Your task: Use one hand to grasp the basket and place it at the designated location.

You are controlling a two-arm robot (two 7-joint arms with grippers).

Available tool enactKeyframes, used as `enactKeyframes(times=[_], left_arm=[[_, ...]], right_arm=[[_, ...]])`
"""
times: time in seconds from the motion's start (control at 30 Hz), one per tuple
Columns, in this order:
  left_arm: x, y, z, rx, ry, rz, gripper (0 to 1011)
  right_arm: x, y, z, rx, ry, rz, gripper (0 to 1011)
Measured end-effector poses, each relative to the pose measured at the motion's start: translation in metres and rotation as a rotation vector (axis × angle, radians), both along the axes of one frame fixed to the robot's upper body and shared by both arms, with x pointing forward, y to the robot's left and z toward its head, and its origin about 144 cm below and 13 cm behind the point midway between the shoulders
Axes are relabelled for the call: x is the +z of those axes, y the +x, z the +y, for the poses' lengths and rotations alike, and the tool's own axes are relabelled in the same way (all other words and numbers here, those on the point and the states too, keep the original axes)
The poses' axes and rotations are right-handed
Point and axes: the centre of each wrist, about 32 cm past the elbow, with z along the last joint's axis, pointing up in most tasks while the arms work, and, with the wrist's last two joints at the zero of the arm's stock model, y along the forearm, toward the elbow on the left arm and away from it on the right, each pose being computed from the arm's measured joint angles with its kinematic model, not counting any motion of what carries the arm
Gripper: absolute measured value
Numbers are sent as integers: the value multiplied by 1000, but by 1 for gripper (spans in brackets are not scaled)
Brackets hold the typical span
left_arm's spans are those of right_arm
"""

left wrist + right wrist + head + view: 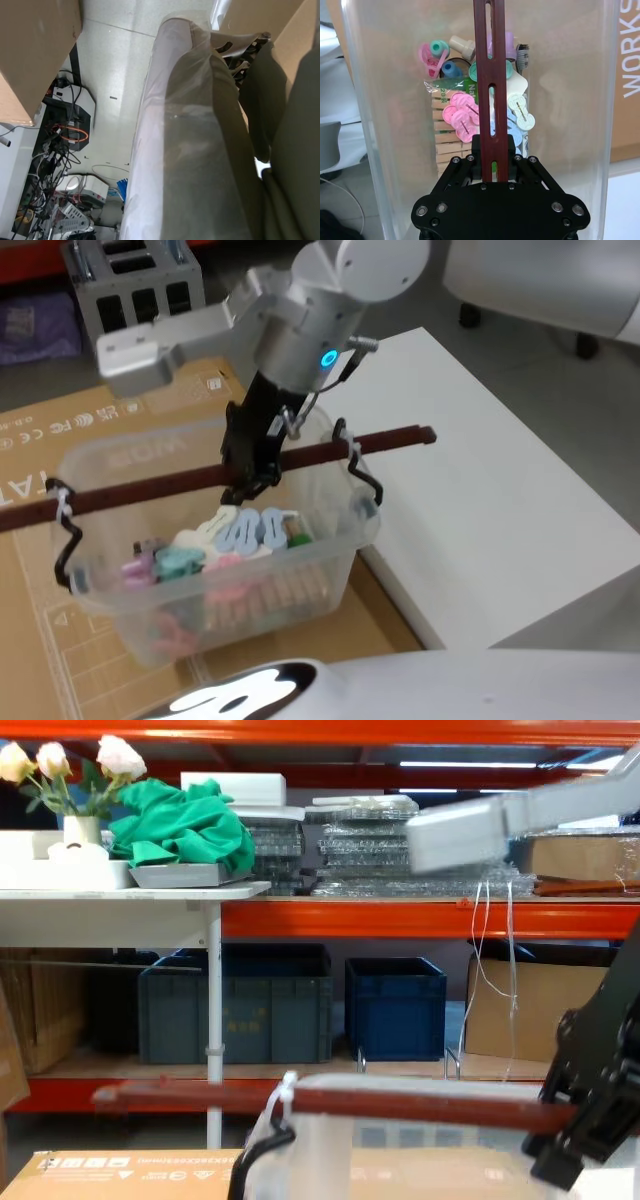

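Cardboard sheet [626, 75] – large white letters "WORKS", cut off at the frame edge. Its far left part in the head view carries an "FC" mark; the adjacent print is too small to read. Green packet [451, 86] inside the basket [395, 150] – "Na", remainder hidden.

R arm [300, 330]: silver-grey cylinder, white rounded cap, blue LED [328, 360], thin cable [347, 358] at side, boxy grey link [150, 355]. Hand [248, 478]: black, angular, linkage fingers [457, 175], silver screws [441, 207] on faceplate. Body shell [450, 685]: glossy white, black patch nr edge.
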Motion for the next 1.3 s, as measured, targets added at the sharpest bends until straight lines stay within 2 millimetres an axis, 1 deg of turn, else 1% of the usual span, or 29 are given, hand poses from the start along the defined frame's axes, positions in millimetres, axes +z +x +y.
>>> enactKeyframes(times=[0.23, 0.33, 0.37, 0.43, 0.5, 0.53, 0.67, 0.7, 0.77, 0.8, 1.0, 1.3], left_arm=[[0, 0, 0, 0, 0, 0, 0], [0, 0, 0, 0, 0, 0, 0], [0, 0, 0, 0, 0, 0, 0], [0, 0, 0, 0, 0, 0, 0], [0, 0, 0, 0, 0, 0, 0], [0, 0, 0, 0, 0, 0, 0], [0, 0, 0, 0, 0, 0, 0], [0, 0, 0, 0, 0, 0, 0], [0, 0, 0, 0, 0, 0, 0], [0, 0, 0, 0, 0, 0, 0], [0, 0, 0, 0, 0, 0, 0], [0, 0, 0, 0, 0, 0, 0]], right_arm=[[21, -4, -25, -73, 44, -20, 232], [34, -7, -41, -129, 68, -35, 232], [34, -7, -41, -129, 68, -35, 233], [41, -8, -50, -166, 82, -43, 232], [43, -9, -53, -179, 87, -46, 233], [51, -11, -63, -230, 102, -57, 233], [63, -12, -79, -304, 123, -69, 233], [63, -12, -79, -304, 123, -69, 233], [69, -13, -88, -360, 132, -77, 233], [69, -13, -88, -360, 132, -77, 233], [85, -14, -107, -496, 141, -96, 233], [99, -14, -133, -663, 146, -110, 232]])
